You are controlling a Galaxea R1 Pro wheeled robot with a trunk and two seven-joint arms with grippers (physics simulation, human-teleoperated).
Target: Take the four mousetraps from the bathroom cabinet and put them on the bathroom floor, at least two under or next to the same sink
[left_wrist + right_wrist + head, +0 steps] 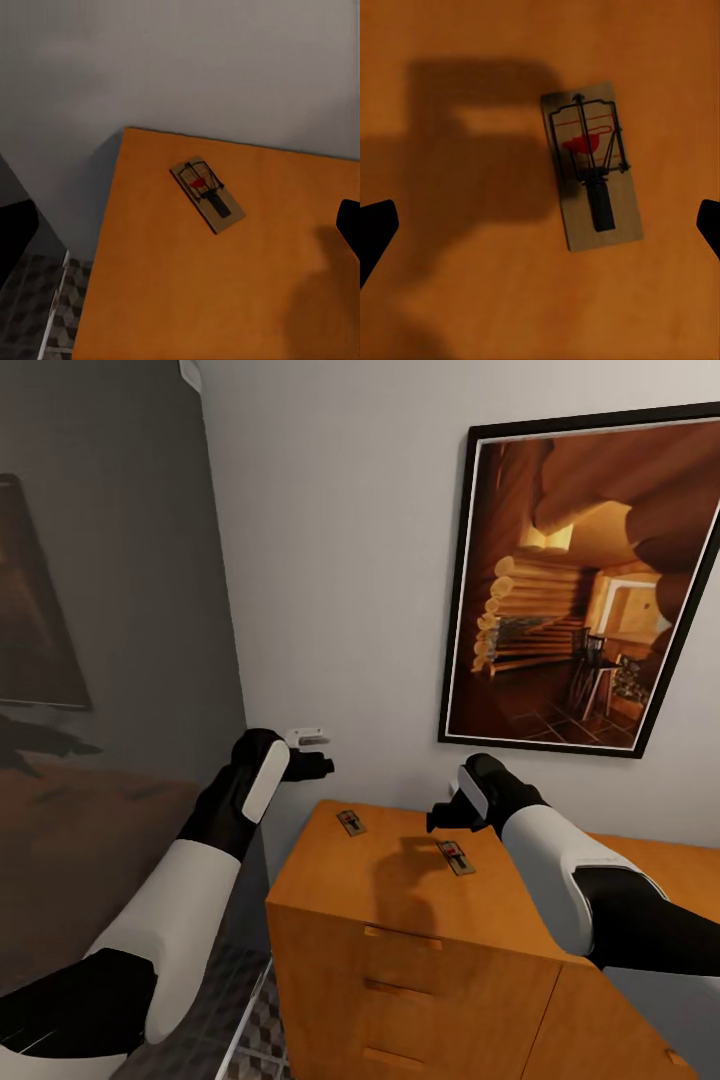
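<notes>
Two mousetraps lie flat on an orange-brown wooden chest of drawers: one near its far left corner, the other further right. My left gripper hovers off the chest's far left corner, open and empty; the left wrist view looks down on the first trap. My right gripper hangs open just above the second trap, its fingertips spread wide to either side. A strip of cube-patterned bathroom floor shows beside the chest. The bathroom sink is out of view.
The chest stands against a white wall with a large framed picture above it. A small white fixture sticks out of the wall near my left gripper. A dark reflective panel closes off the left side.
</notes>
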